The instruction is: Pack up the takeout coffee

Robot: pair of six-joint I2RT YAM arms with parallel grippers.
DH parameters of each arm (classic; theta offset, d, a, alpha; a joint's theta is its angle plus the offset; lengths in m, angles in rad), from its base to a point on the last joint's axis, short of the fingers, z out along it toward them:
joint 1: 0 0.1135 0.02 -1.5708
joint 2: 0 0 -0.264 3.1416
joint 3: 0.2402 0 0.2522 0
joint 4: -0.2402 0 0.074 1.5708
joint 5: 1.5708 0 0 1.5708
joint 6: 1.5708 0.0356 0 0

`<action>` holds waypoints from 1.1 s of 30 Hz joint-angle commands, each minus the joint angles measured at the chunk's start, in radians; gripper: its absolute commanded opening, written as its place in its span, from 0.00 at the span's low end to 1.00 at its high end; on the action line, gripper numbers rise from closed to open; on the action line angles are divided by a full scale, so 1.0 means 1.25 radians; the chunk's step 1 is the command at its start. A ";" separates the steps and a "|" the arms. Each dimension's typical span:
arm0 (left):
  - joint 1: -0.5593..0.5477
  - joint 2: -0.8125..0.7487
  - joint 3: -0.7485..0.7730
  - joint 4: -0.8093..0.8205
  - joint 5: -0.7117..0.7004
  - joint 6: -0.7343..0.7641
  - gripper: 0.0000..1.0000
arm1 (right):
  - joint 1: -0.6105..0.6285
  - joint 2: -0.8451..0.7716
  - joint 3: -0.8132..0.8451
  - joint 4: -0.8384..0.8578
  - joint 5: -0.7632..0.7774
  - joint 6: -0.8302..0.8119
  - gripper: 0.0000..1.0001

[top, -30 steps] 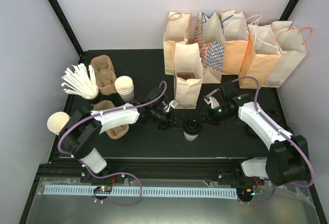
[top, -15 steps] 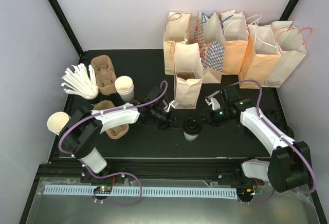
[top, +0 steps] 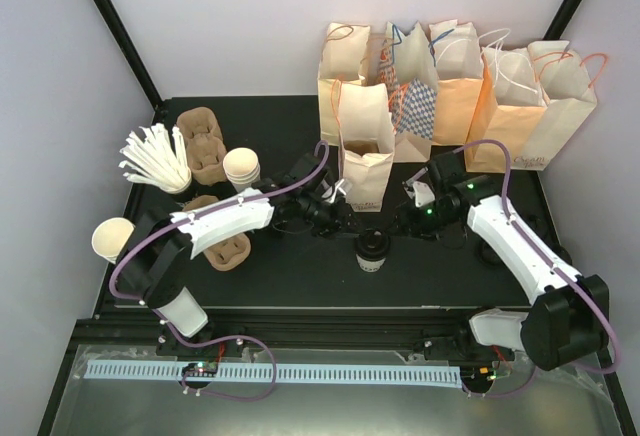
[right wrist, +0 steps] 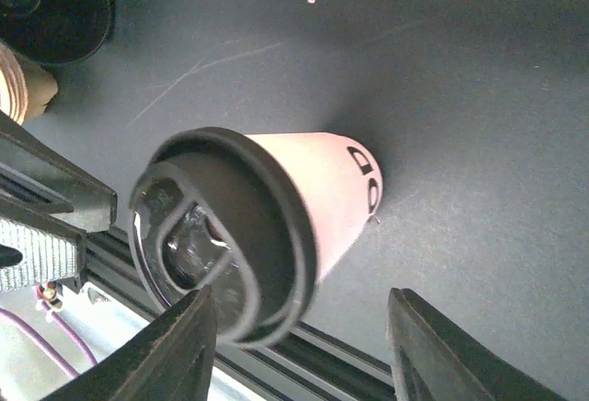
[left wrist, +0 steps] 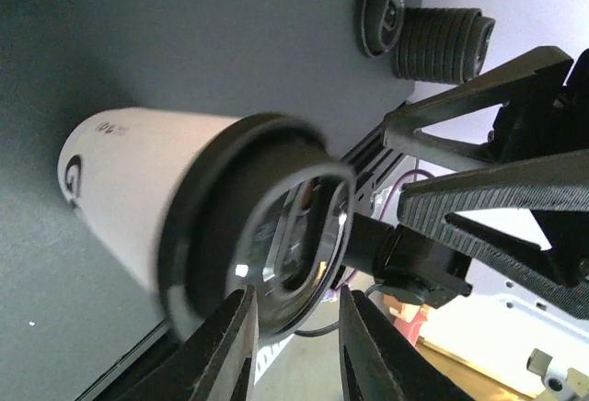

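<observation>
Beside takeout coffee (top: 372, 253), left jaws released, moved nearer paper bag (top: 366, 156); right jaws released, barely shifted.

Overhead view looks down from behind; both close wrist views share the coffee cup (left wrist: 138, 189).

The cup (right wrist: 304, 199) stood on the dark table (right wrist: 460, 70), black lid (right wrist: 216, 235) on, dark lettering on its side. The right gripper (right wrist: 299, 337) was half open near it (fingers (right wrist: 175, 346) not touching). A black disc (right wrist: 51, 5) lay top-left.
</observation>
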State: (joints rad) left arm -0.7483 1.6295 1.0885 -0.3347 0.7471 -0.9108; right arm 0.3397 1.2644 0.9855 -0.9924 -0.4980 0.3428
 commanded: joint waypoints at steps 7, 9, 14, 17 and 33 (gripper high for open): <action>0.026 -0.068 0.013 -0.068 -0.039 0.016 0.27 | 0.104 0.010 0.129 -0.103 0.198 0.005 0.72; 0.037 -0.099 0.007 -0.083 -0.065 0.029 0.27 | 0.146 0.014 0.143 -0.104 0.243 0.020 0.81; 0.092 -0.184 -0.011 -0.158 -0.167 0.097 0.31 | 0.245 0.045 0.163 -0.103 0.326 0.071 0.98; 0.125 -0.230 -0.012 -0.202 -0.228 0.137 0.34 | 0.311 0.087 0.190 -0.108 0.364 0.106 1.00; 0.207 -0.363 -0.037 -0.228 -0.304 0.199 0.42 | 0.398 0.201 0.234 -0.143 0.439 0.170 0.87</action>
State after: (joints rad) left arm -0.5079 1.2095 1.0477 -0.6048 0.3996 -0.6880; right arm 0.8261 1.5024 1.2602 -1.1656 0.0200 0.5327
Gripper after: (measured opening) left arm 0.419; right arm 0.881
